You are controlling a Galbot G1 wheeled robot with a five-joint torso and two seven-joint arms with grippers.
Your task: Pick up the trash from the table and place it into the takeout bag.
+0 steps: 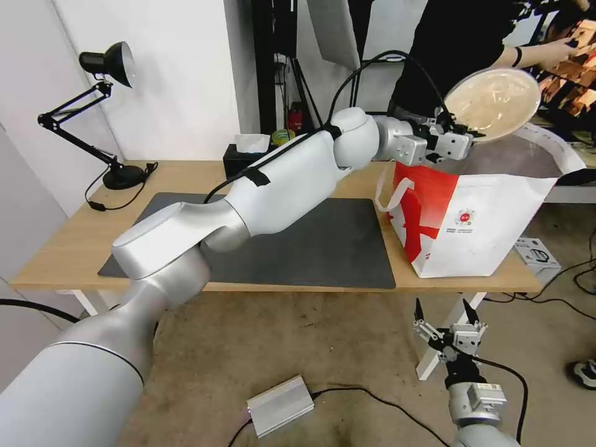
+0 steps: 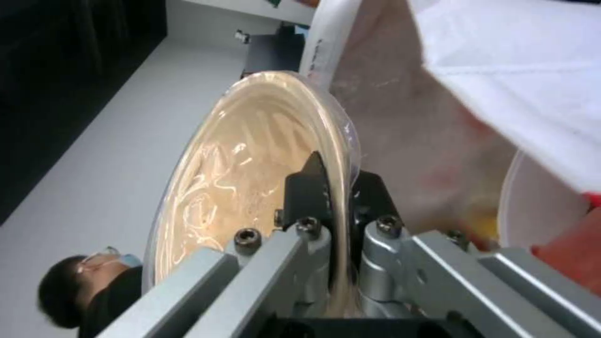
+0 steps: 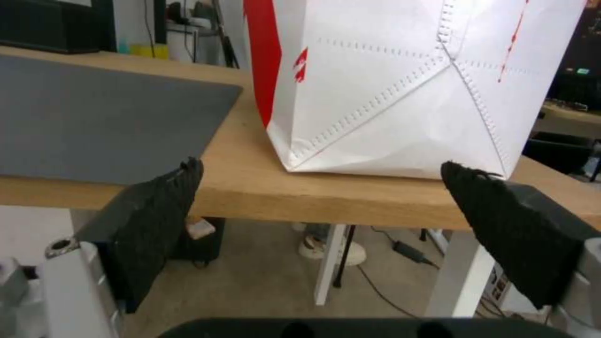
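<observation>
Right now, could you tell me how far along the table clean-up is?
Nearly finished: the mat carries no trash. The left end effector is shut on the beige shallow bowl, tilted above the open takeout bag. Left: release it inside. The right end effector hangs open in front of the table edge.

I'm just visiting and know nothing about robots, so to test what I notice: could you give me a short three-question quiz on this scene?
1. True or false: the left hand grips the beige shallow bowl by its rim, above the takeout bag.
2. Where is the right hand?
A. inside the bag
B. low, in front of the table edge, open
C. on the black desk lamp
3. Fill in: the bowl is held ____, not level.

Key: 1 true; 2 B; 3 tilted.
</observation>
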